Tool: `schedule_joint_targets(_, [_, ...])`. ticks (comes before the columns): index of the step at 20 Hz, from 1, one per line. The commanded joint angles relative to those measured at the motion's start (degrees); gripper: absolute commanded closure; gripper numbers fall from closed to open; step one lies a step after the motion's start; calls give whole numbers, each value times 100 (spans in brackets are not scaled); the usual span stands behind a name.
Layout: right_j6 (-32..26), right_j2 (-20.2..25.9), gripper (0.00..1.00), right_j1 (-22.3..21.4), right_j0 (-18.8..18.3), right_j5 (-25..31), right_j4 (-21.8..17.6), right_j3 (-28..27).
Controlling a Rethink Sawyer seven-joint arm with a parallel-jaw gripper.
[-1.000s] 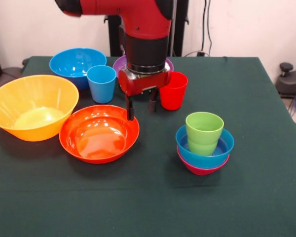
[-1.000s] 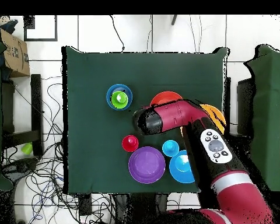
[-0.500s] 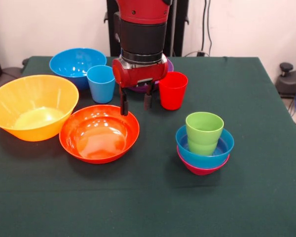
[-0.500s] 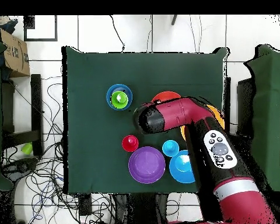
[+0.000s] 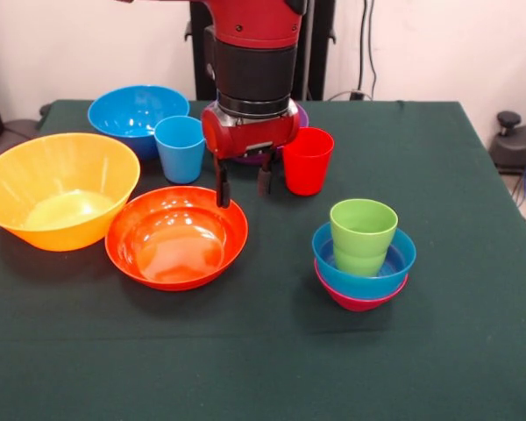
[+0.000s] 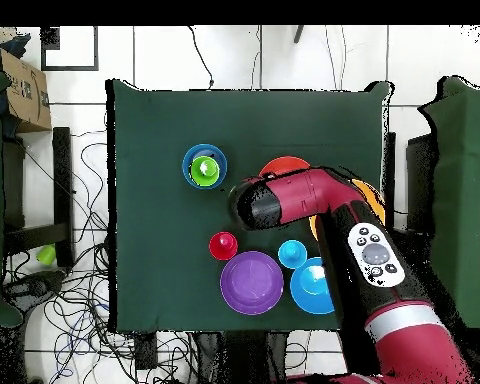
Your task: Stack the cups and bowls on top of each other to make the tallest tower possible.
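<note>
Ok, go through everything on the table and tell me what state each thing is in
gripper: open, empty, by the red-orange bowl's right rim
green cup: upright, nested in small blue bowl
magenta bowl: under the blue one
red cup: upright, empty
light blue cup: upright, empty
yellow-orange bowl: upright, unstacked

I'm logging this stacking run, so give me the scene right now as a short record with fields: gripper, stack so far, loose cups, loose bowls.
gripper: gripper open, empty, hanging by the right rim of the red-orange bowl
stack so far: green cup in small blue bowl in small magenta bowl
loose cups: light blue cup, red cup, both upright on the table
loose bowls: yellow-orange bowl, large blue bowl, purple bowl, red-orange bowl
</note>
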Motion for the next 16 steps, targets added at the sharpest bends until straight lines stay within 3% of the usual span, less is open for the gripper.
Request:
schedule_joint_targets(1, [-313, -74, 0, 463, 64, 53, -411, -110])
schedule_joint_targets(16, [-361, -125, 0, 665, 42, -149, -597, -260])
